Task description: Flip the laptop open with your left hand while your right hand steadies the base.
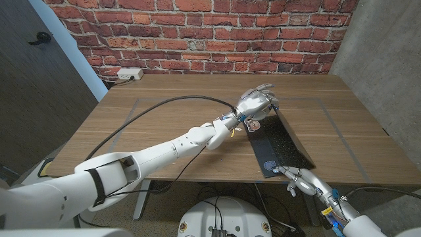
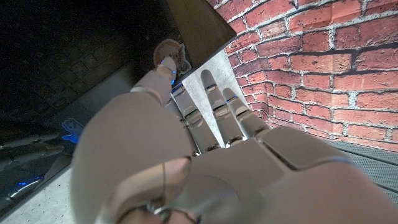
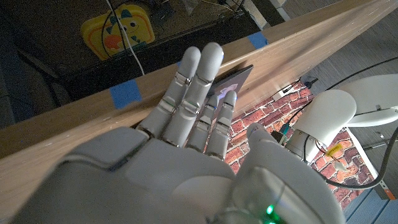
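A black laptop lies near the table's front right, with its keyboard base [image 1: 276,148] showing and its lid [image 1: 294,135] raised, seen nearly edge-on along the base's right side. My left hand [image 1: 256,102] grips the lid's far end. In the left wrist view its thumb [image 2: 163,74] lies on the inner side by a round sticker [image 2: 169,53], and its fingers [image 2: 217,102] reach behind the lid. My right hand [image 1: 299,179] comes over the table's front edge. Its straight fingers [image 3: 196,87] rest on the base's near corner [image 3: 235,79].
A white power strip [image 1: 129,74] sits at the table's far left corner by the brick wall. The left arm's black cable [image 1: 164,102] arcs over the table's middle. Blue tape marks [image 3: 126,93] sit on the table's front edge.
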Motion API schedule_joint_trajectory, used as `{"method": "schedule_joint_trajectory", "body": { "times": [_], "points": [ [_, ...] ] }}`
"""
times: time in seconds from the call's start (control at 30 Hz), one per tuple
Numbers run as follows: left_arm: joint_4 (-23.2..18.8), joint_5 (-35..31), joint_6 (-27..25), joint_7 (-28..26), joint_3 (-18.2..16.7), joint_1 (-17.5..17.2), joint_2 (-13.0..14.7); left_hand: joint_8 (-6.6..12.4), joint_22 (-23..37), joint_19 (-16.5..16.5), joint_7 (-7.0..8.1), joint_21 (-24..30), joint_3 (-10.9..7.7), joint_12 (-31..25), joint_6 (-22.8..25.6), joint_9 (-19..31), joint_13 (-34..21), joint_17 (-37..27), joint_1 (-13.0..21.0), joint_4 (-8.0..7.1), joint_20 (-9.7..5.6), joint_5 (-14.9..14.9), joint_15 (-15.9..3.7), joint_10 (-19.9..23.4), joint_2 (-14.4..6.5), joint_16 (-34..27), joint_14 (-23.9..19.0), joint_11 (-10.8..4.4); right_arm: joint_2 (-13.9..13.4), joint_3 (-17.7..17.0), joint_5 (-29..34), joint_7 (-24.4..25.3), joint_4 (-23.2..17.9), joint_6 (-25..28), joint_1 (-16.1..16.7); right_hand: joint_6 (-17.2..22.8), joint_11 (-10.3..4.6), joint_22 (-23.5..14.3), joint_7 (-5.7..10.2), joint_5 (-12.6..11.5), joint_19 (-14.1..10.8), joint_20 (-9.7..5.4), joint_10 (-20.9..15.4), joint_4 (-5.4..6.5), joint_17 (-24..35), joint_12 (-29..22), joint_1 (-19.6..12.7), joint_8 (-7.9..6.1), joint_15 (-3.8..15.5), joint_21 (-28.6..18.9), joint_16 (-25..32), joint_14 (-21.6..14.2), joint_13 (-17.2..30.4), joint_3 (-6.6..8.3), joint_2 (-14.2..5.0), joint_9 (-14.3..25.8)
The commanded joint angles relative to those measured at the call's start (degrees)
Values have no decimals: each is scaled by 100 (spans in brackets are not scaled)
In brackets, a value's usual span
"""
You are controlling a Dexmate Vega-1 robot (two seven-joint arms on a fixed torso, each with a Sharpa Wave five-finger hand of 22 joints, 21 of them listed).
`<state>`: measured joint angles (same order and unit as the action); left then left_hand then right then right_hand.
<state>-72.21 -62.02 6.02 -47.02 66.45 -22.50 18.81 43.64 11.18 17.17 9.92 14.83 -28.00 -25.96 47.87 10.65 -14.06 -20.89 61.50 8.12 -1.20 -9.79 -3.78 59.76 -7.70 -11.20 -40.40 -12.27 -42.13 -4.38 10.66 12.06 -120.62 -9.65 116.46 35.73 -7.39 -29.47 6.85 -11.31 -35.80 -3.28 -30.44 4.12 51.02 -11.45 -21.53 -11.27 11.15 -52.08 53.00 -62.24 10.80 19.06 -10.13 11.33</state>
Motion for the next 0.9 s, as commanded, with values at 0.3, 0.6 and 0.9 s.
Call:
{"method": "schedule_joint_trajectory", "body": {
  "times": [0.3, 0.6, 0.9],
  "points": [
    [993, 95, -98, -338, 464, 880, -874, -125, 16, -7, 75, -28, -138, 148, -167, 4, -243, 28, -295, -180, 47, -33, -935, 127, -54, 20, 147, 33, 39, 28, 22, 76, 26, -47, 9, 69, 6, -16, 18, -5, -11, -380, -85, 22, 14, -24, 62, -33, 138, -66, 74, -47, 28, 34, 15, 9],
    [1194, 164, -205, -306, 684, 1091, -1079, -247, 14, -47, 86, -51, -150, 237, -314, 1, -219, 82, -485, -266, 58, -40, -919, -25, -22, 37, 272, 27, 26, 5, 57, 82, 5, -35, 37, 82, 2, -16, 10, -5, 2, -377, -104, 24, 15, -14, 78, -23, 138, -101, 115, -43, 28, 53, 16, 10],
    [1316, 244, -361, -167, 820, 1229, -1193, -449, 11, -61, 82, -71, -190, 546, -503, -5, -74, 199, -906, -451, 48, -46, -913, -463, 57, 45, 499, 38, 20, -20, 82, 72, -14, -32, 48, 106, 5, -15, 17, -4, 2, -376, -139, 23, 17, -19, 87, -25, 137, -124, 144, -45, 29, 61, 23, 10]
  ]
}}
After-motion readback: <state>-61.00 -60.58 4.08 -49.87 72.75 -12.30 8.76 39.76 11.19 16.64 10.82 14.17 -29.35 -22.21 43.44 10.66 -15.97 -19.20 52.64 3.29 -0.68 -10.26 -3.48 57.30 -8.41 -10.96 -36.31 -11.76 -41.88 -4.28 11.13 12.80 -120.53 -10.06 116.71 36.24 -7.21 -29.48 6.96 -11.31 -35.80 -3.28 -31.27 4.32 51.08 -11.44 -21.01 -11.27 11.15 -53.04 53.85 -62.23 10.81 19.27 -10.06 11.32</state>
